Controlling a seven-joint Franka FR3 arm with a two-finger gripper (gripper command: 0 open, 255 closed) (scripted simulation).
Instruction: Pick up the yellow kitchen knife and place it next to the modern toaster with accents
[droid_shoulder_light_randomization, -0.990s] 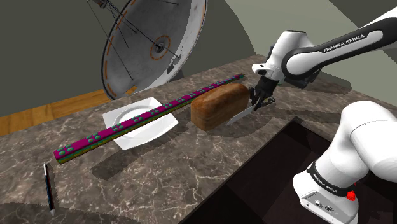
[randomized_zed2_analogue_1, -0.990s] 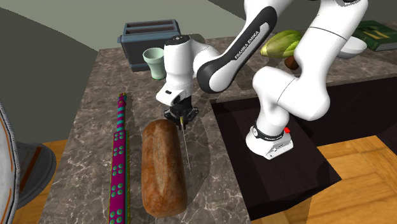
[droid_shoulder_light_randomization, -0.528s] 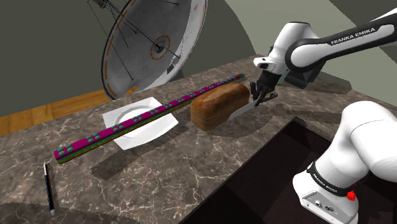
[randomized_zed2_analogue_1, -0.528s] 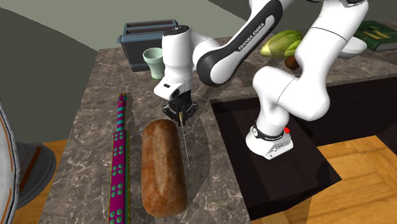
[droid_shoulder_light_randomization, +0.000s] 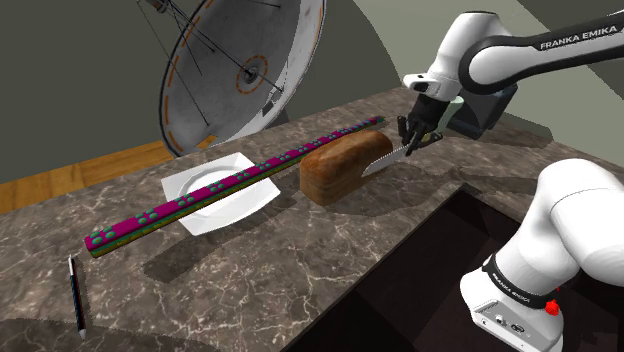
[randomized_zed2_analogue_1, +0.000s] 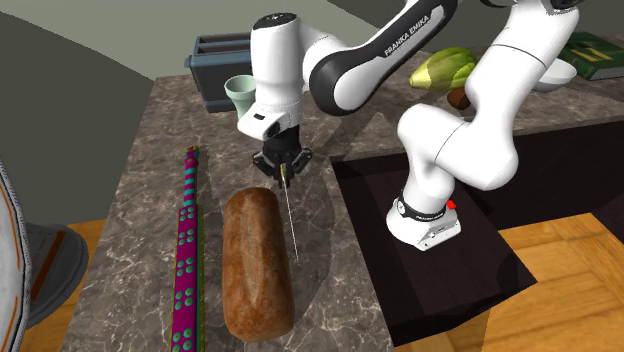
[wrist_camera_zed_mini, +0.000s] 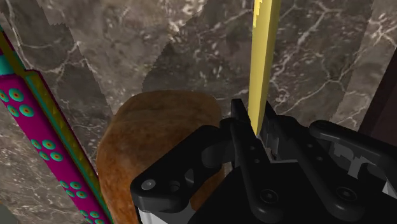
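So, gripper: the all-black two-finger gripper (randomized_zed2_analogue_1: 283, 165) is clamped on the handle end of the yellow-handled kitchen knife (wrist_camera_zed_mini: 264, 51), with a finger tight on each side of it.
Knife position: it hangs from the gripper over the dark veined marble counter (droid_shoulder_light_randomization: 250, 280). The blade sticks out along the side of the long brown bread loaf (randomized_zed2_analogue_1: 257, 262), tip low and just beside the crust. Can't tell if the tip is fully clear of the stone.
Toaster: the dark grey two-slot toaster (randomized_zed2_analogue_1: 232, 52) sits at the far end of the counter in the second exterior view, with a pale green cup (randomized_zed2_analogue_1: 242, 98) right in front of it.
Done so far: the grab looks sorted, the knife is in hand.
Left to do: the carry over to the toaster (the knife isn't next to it yet), then the set-down beside it and the release.
Watch out for: the cup sits roughly between gripper and toaster, so reaching free room beside the toaster probably means going around it.
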